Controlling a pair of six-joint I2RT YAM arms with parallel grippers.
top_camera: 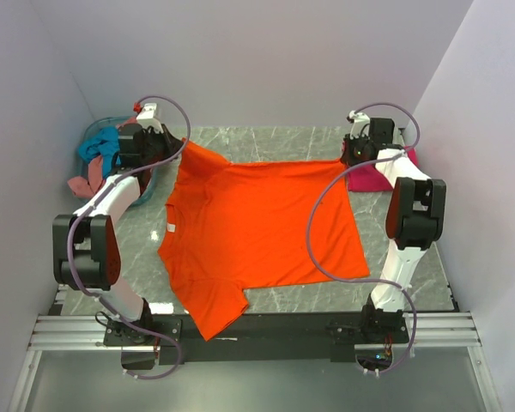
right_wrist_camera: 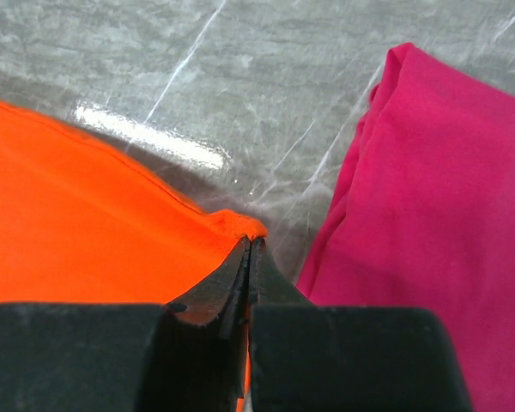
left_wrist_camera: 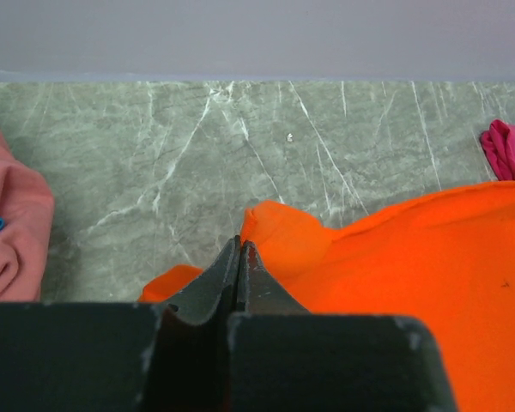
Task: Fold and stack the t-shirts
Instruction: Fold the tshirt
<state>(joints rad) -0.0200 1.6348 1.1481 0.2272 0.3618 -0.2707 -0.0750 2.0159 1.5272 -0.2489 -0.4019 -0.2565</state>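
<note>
The bright orange t-shirt (top_camera: 257,227) lies spread across the table, its white neck label (top_camera: 170,227) at the left. My left gripper (top_camera: 178,148) is shut on the shirt's far left corner, seen in the left wrist view (left_wrist_camera: 240,245) pinching orange cloth (left_wrist_camera: 395,266). My right gripper (top_camera: 347,160) is shut on the far right corner, seen in the right wrist view (right_wrist_camera: 249,243) with orange cloth (right_wrist_camera: 77,223) in its tips. The magenta-pink t-shirt (top_camera: 373,176) lies folded at the far right (right_wrist_camera: 429,197). Teal-blue (top_camera: 99,148) and salmon-pink (top_camera: 81,183) shirts sit in the basket.
The pale blue round basket (top_camera: 90,133) stands at the far left corner. The salmon-pink cloth shows at the left edge of the left wrist view (left_wrist_camera: 9,227). White walls close in the table on three sides. A metal rail (top_camera: 257,330) runs along the near edge.
</note>
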